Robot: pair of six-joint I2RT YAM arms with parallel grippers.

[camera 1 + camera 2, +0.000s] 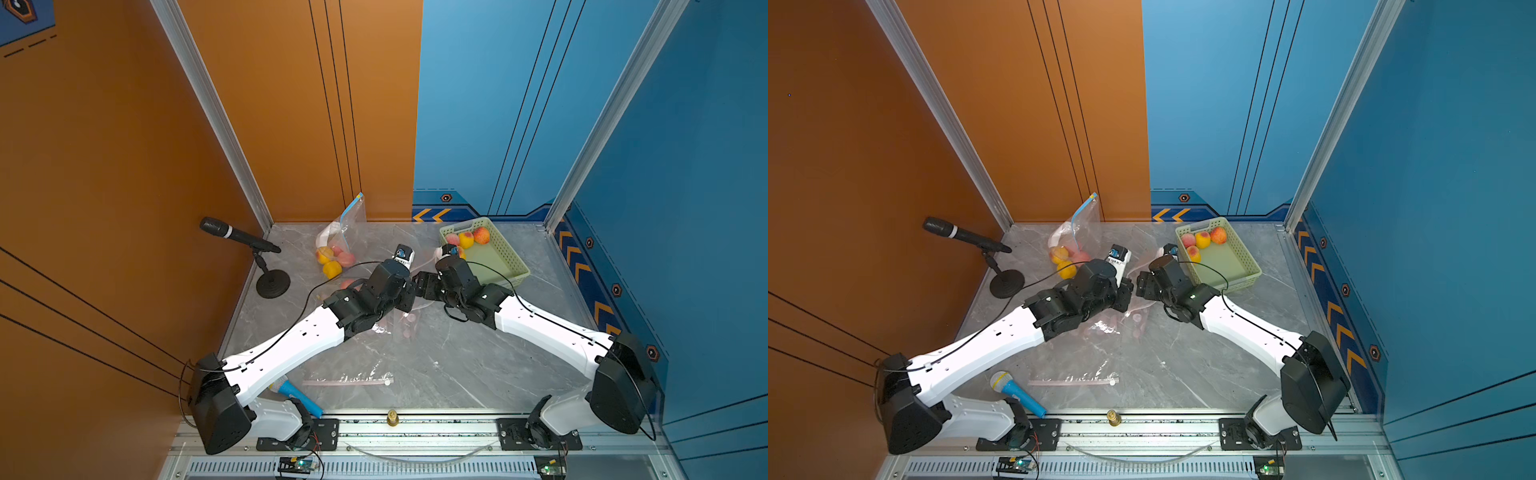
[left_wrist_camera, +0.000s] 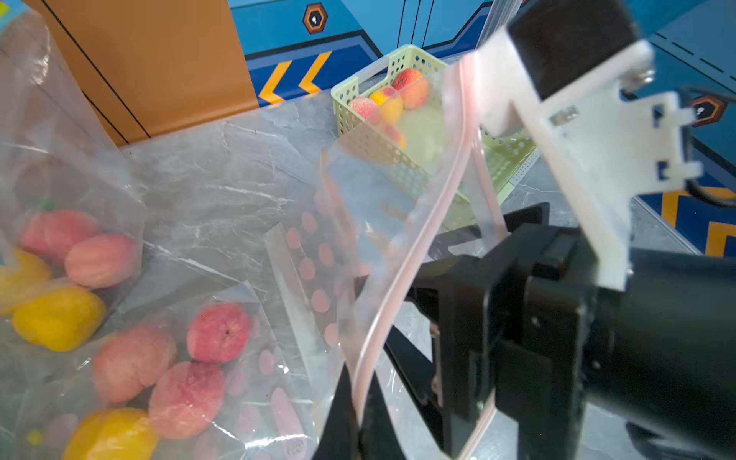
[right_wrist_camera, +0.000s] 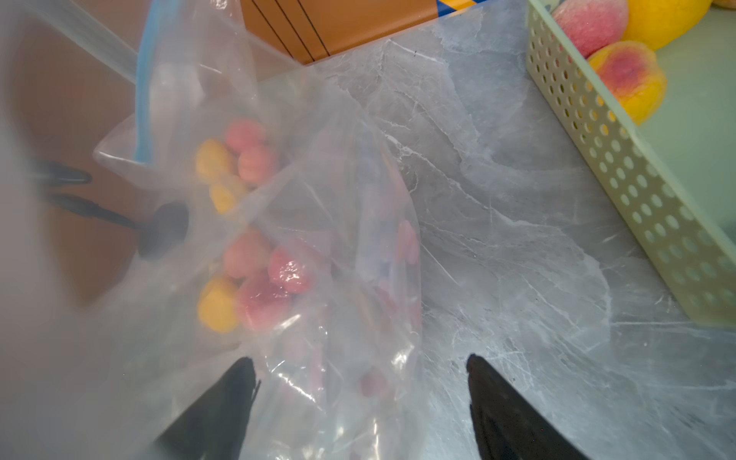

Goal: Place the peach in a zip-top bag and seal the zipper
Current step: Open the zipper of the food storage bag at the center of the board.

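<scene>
Over the middle of the grey marble-pattern tabletop (image 1: pixel 457 365), the two arms meet wrist to wrist. Left claw (image 2: pixel 356 428) is clenched on the rim of the clear plastic zip-top bag (image 2: pixel 382 187), holding its pink zipper strip (image 2: pixel 416 243) up so the mouth gapes. Right claw (image 3: pixel 358 358) is spread wide and empty at that mouth, with film against one finger. Pink and yellow peaches (image 3: pixel 286 271) show through the film just beyond its tips. Can't tell whether they sit in this bag or in one lying behind it. More peaches (image 1: pixel 481 235) are in the pale green perforated plastic basket (image 1: pixel 510 249).

My read: drop-in step, sealing not yet started. Next move: back the right claw straight out without snagging film, then pinch the zipper at one end and run along it while the left holds tension.

Clearance: the basket wall is just beside the right claw, and the left arm's wrist is nearly touching it on the other side. A second clear bag with a blue zipper (image 1: pixel 349 220), holding fruit, leans at the back wall. Open room is toward the near rail, apart from a flat spare bag (image 1: pixel 349 378).
</scene>
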